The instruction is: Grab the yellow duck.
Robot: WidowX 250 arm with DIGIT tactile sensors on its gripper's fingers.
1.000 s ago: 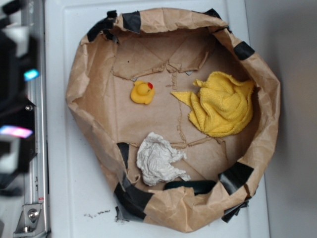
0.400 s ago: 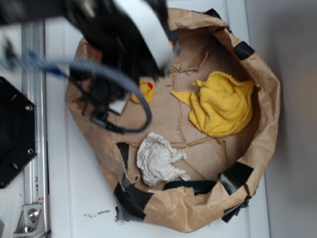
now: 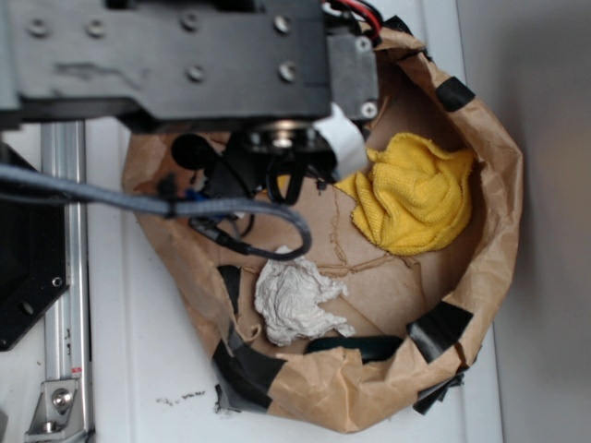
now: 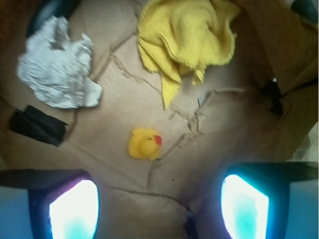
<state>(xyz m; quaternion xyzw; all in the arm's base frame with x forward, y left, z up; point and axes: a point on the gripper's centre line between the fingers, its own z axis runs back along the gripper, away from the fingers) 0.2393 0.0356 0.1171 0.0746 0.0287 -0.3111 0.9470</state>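
From the exterior view, we see the arm [image 3: 185, 65] covering the paper basin [image 3: 499, 231], hiding the duck. From the wrist view, our claw [image 4: 158, 204] hangs released, fingers wide, with the duck [image 4: 145, 144] between and just ahead of them, cloth [image 4: 187, 30] beyond.

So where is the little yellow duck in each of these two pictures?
Exterior: not visible; the robot arm covers its spot.
Wrist: the yellow duck sits just below centre on the brown paper, ahead of the open gripper.
Shared landmark: the yellow cloth.
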